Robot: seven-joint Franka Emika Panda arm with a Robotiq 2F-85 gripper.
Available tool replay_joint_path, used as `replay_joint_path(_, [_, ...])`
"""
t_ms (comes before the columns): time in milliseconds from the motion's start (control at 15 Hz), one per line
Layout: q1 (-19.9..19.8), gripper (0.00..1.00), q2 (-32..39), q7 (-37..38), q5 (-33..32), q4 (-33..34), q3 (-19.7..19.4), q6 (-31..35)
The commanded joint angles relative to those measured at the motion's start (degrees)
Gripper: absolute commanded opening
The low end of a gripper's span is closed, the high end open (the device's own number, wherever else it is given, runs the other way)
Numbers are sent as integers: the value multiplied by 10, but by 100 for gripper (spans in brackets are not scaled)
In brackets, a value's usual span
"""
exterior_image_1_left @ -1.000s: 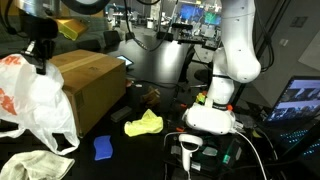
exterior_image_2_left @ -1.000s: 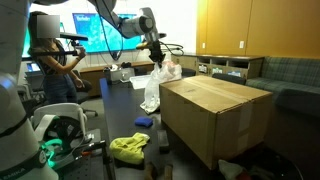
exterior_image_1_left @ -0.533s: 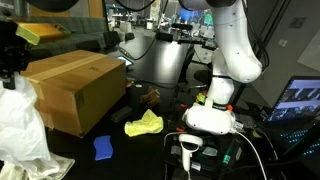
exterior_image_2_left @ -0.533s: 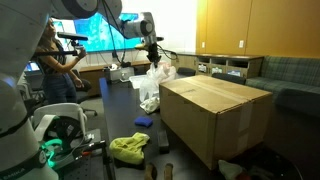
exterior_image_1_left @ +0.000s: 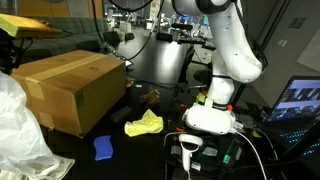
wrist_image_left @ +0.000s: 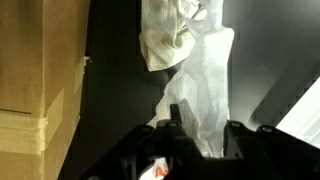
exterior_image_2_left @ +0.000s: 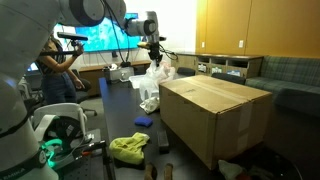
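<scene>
My gripper (wrist_image_left: 205, 135) is opening on the bunched top of a white plastic bag (wrist_image_left: 200, 85), which hangs between its fingers (wrist_image_left: 176, 118). In an exterior view the gripper (exterior_image_2_left: 152, 47) holds the bag (exterior_image_2_left: 154, 82) up over the dark table, just behind the far corner of a large cardboard box (exterior_image_2_left: 215, 115). In an exterior view the bag (exterior_image_1_left: 20, 135) fills the lower left corner beside the box (exterior_image_1_left: 72, 88), and the gripper's fingers are out of frame. A crumpled white cloth (wrist_image_left: 165, 42) lies on the table beyond the bag.
A yellow cloth (exterior_image_1_left: 144, 124) and a small blue object (exterior_image_1_left: 104, 147) lie on the table in front of the box; both also show in an exterior view, the cloth (exterior_image_2_left: 129, 149) and the blue object (exterior_image_2_left: 144, 122). A person (exterior_image_2_left: 50, 62) stands behind the table.
The gripper has carried the hanging bag sideways along the back of the box, toward the left edge of one exterior view, where the gripper's fingers have left the frame.
</scene>
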Motion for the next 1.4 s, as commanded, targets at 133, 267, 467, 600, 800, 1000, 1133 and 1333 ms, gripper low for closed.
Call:
replay_joint_path(133, [-14, 81, -31, -5, 4, -17, -1, -24])
replay_joint_path(267, [-19, 96, -47, -3, 0, -36, -4, -13])
replay_joint_path(467, [-35, 100, -80, 5, 4, -80, -7, 2])
replay_joint_path(600, [-49, 100, -110, 13, 6, -122, -13, 13])
replay_joint_path(800, [-71, 100, -164, 56, 9, -215, -31, 34])
replay_joint_path(1000, [-92, 100, -203, 97, 17, -297, -48, 47])
replay_joint_path(1133, [-107, 100, -232, 127, 26, -357, -56, 61])
replay_joint_path(1333, [-128, 100, -288, 183, 44, -451, -63, 95])
